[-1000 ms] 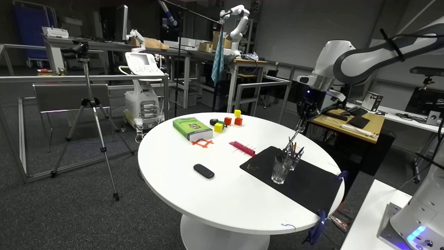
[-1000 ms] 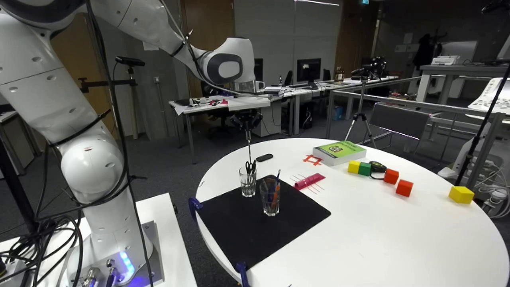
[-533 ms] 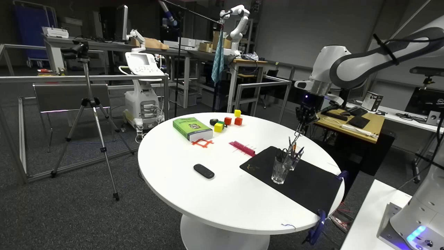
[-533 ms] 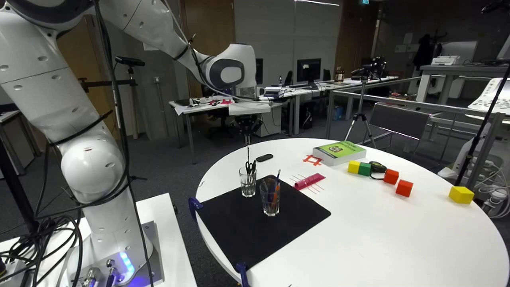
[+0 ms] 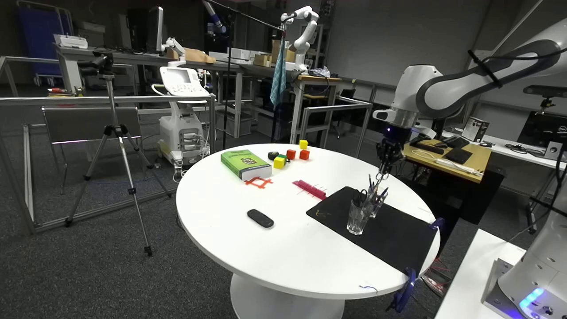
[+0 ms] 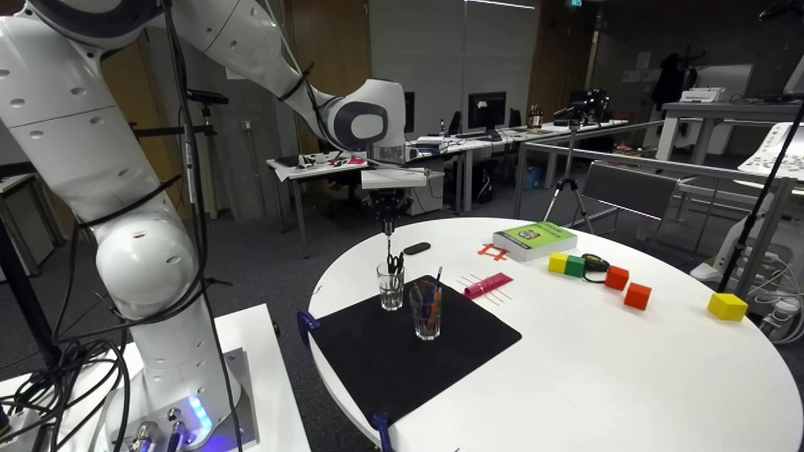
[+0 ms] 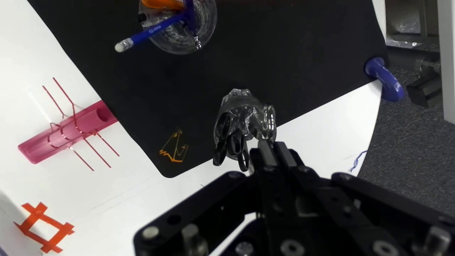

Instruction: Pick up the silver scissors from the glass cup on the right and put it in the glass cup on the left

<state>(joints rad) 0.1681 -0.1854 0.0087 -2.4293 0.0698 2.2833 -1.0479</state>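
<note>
My gripper points down and is shut on the silver scissors, near their handles; it also shows in the wrist view. A silver handle loop sticks out past the fingertips. The blades slant down to the mouth of a glass cup that holds black-handled scissors. In an exterior view the blades seem to reach inside this cup; their tips are hard to tell through the glass. A second glass cup with pens and a pencil stands beside it.
Both cups stand on a black mat clamped to the round white table by blue clamps. A pink holder, black oblong case, green book, orange-red tape square and coloured cubes lie around.
My gripper has moved down with the silver scissors, bringing the blades lower at the cup with the black scissors. The cups have not moved.
</note>
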